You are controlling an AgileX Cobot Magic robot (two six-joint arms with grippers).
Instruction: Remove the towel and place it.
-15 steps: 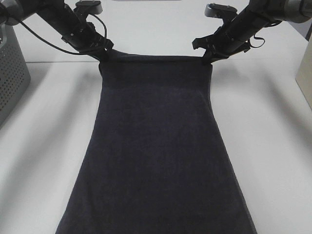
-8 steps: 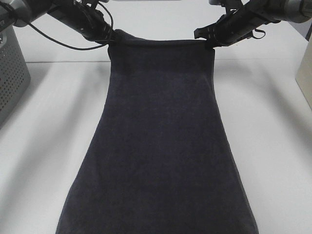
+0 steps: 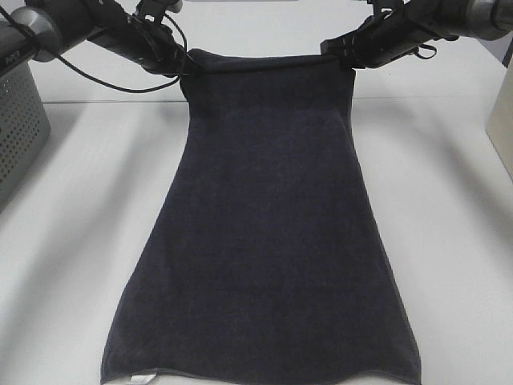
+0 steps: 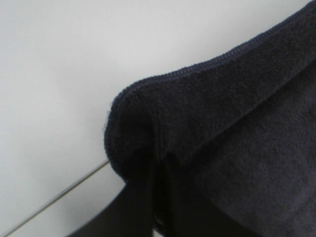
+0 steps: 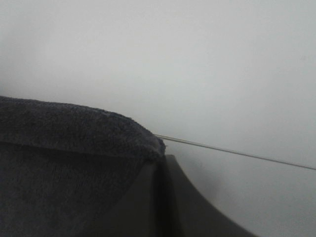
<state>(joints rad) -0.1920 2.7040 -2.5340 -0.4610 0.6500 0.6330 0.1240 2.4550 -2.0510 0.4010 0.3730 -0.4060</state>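
Both grippers have risen since the earlier frame, lifting the long dark navy terry towel (image 3: 264,224) so its hemmed lower edge and small white tag (image 3: 143,376) now show above the white counter (image 3: 457,241). Left gripper (image 3: 183,66) is clamped on one top corner, right gripper (image 3: 343,58) on the other, with the top hem stretched between them. Towel hangs spread, widening downward. Grey perforated bin (image 3: 18,128) stands at far left.

One towel (image 3: 264,224) is seen, two grippers (image 3: 186,66) (image 3: 343,54), one perforated grey basket (image 3: 18,120), one table (image 3: 72,241).
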